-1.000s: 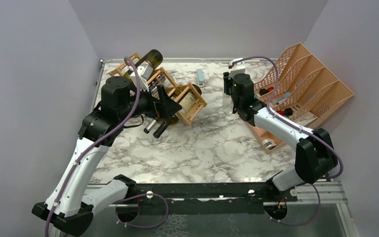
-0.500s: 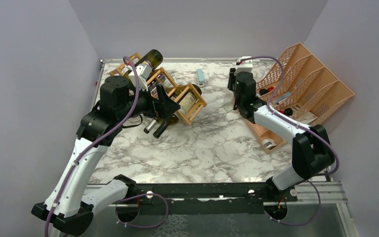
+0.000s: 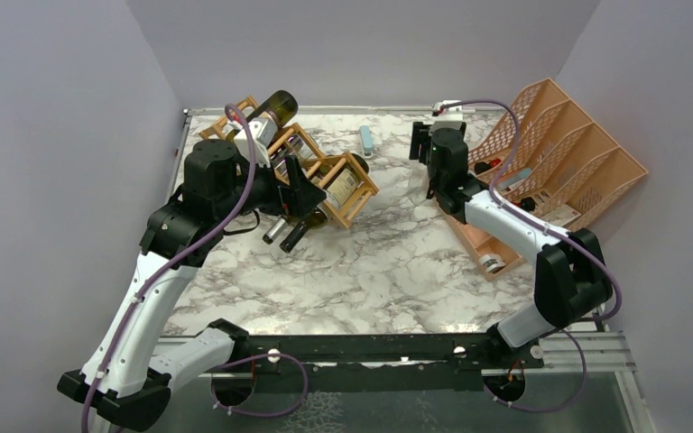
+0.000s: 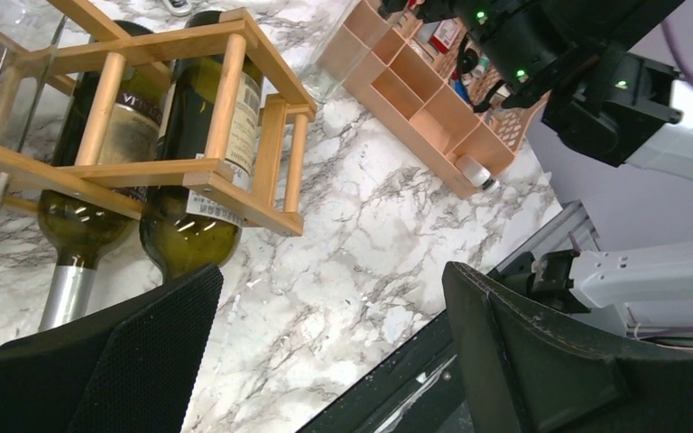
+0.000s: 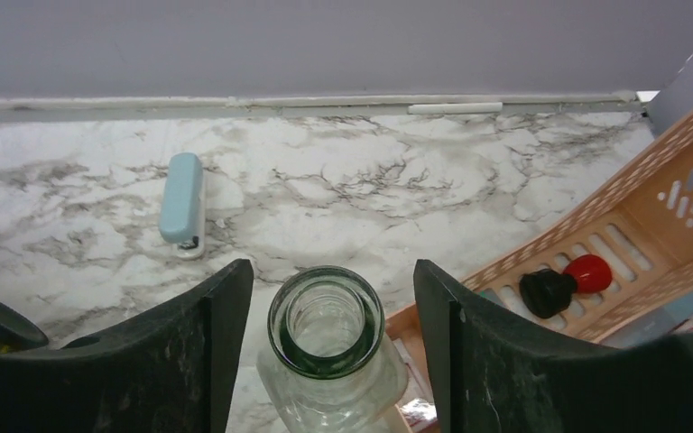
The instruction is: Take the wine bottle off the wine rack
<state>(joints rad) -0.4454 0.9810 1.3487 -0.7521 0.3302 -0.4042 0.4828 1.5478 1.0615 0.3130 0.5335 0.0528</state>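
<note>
Three wine bottles [image 4: 189, 244] are seen in the wine rack [image 4: 269, 149] at 11 o'clock. The left gripper [image 4: 329, 280] is spread wide; the right gripper [image 5: 331, 268] is parted round a clear bottle [image 5: 325, 325].

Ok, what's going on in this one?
Two robot arms work at a marble table. The right claw is open around the mouth of a clear glass bottle standing upright beside the peach organizer, not gripping it. The left claw hangs wide open by the wooden rack, where three dark wine bottles lie.
</note>
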